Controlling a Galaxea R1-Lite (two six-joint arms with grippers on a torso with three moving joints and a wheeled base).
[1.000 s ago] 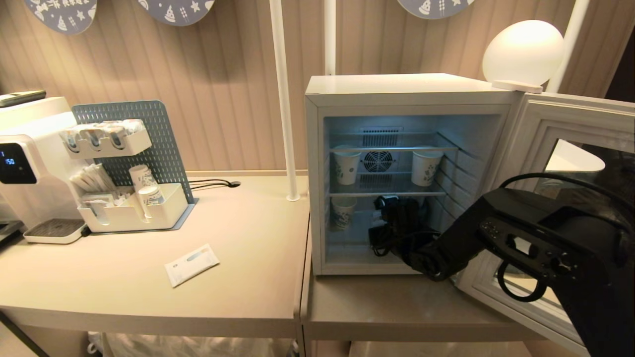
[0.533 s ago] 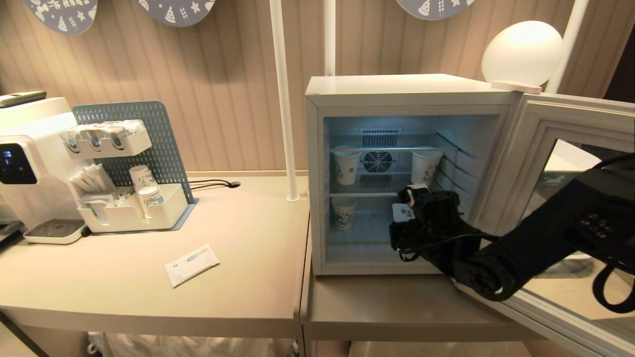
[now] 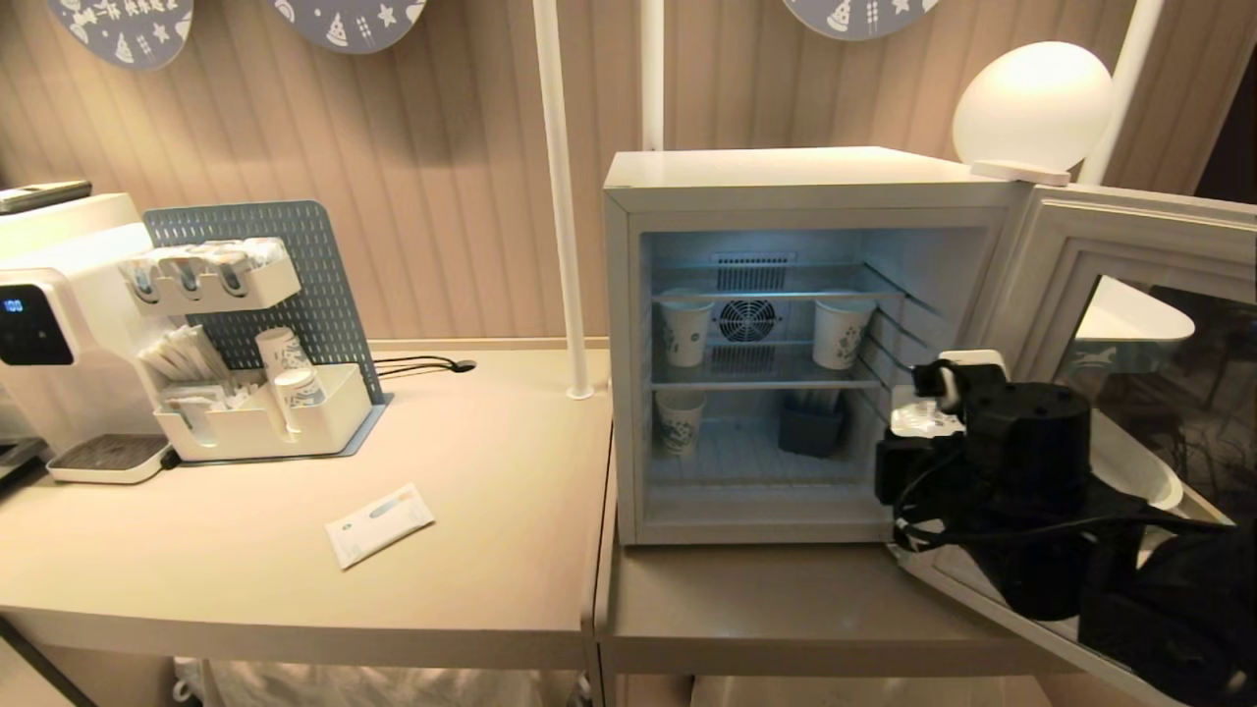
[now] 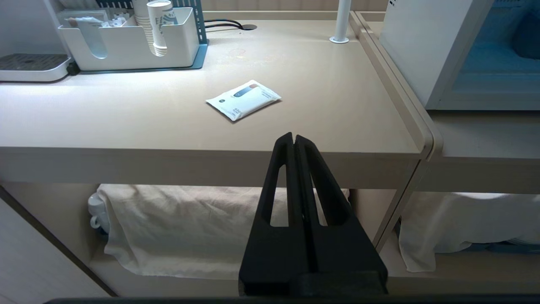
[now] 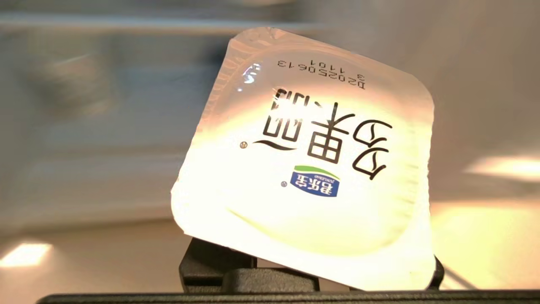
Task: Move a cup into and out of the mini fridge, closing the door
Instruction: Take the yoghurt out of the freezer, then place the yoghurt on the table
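Note:
The white mini fridge [image 3: 786, 182] stands lit inside, its glass-windowed door [image 3: 1061, 255] swung wide to the right. My right gripper [image 3: 915, 434] hangs just outside the fridge's right edge, in front of the door, shut on the cup [image 3: 921, 420]. In the right wrist view the cup's squarish white foil lid [image 5: 312, 160] with black print and a blue logo fills the middle and hides the fingers. My left gripper [image 4: 294, 137] is parked low before the table's front edge, shut with nothing in it.
Inside the fridge stand three paper cups [image 3: 685, 329] [image 3: 843, 329] [image 3: 678, 420] and a dark container [image 3: 811, 427]. A white packet [image 3: 378, 523], a cup organiser [image 3: 255, 412] and a coffee machine [image 3: 49, 324] sit on the left table. A globe lamp [image 3: 1031, 103] rests above the door.
My right arm has drawn back out of the fridge's lower compartment and swung right, carrying the cup from inside to just outside the opening. The left arm has kept still.

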